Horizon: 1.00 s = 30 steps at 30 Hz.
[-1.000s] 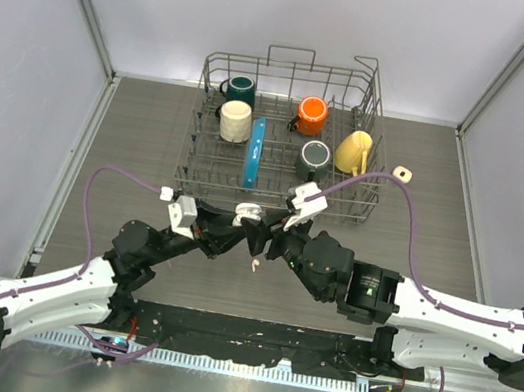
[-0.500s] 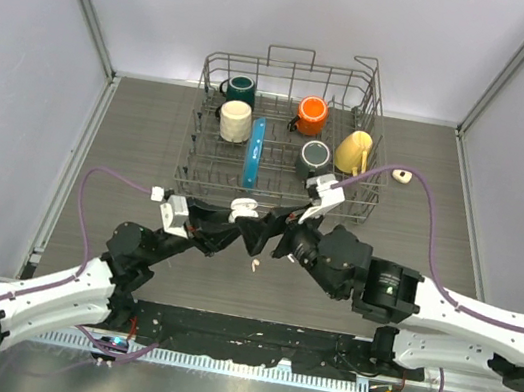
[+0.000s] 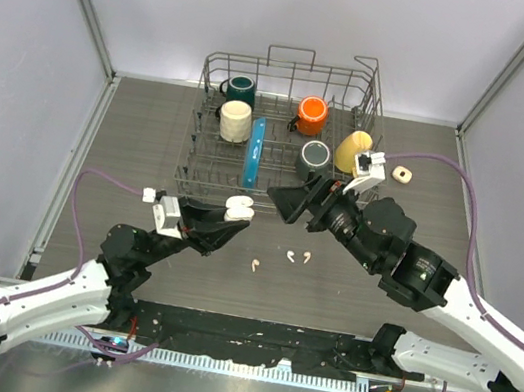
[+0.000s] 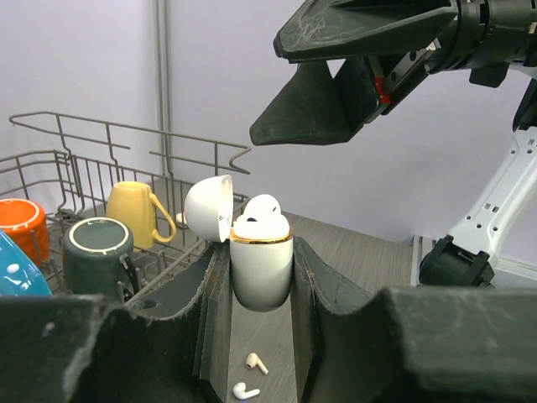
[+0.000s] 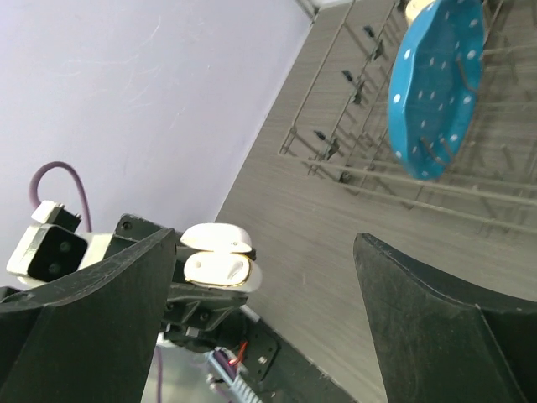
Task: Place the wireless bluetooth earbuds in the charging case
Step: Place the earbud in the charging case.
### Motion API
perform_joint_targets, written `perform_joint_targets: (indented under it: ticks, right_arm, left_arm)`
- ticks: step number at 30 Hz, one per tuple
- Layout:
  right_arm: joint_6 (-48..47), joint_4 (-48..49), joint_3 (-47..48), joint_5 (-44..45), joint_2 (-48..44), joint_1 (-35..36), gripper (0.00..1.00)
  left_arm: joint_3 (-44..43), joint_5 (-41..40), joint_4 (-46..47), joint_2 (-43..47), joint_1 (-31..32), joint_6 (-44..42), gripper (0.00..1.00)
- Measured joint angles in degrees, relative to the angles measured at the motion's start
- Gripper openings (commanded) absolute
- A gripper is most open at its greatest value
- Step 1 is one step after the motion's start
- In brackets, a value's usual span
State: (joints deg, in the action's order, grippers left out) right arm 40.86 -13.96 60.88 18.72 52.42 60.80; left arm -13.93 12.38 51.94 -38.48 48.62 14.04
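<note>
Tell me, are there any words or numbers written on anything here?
There are no words, numbers or signs that can be read in these pictures.
The charging case is plain white with a gold rim and has no writing.
The blue plate has only white dots, no letters.
The yellow mug shows no print.

A wire dish rack (image 3: 290,64) on the worktop (image 3: 141,134) holds a green mug (image 3: 241,89), cream mug (image 3: 235,121), orange mug (image 3: 311,115), dark mug (image 3: 315,155), yellow mug (image 3: 351,149) and upright blue plate (image 3: 254,152); a beige ring (image 3: 403,174) lies near its right side.
</note>
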Motion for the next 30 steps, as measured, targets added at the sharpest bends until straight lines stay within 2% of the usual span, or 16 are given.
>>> perform_joint_targets:
  ticks: [12, 30]
  right_arm:
    - [9.9, 2.0, -2.5, -14.1, 0.2, -4.3, 0.92]
    - [16.8, 7.8, -6.0, -18.1, 1.6, -4.4, 0.92]
  left_arm:
    - [0.0, 0.0, -0.4, 2.1, 0.0, -1.0, 0.0]
    - [0.0, 0.5, -0.5, 1.7, 0.0, -1.2, 0.0]
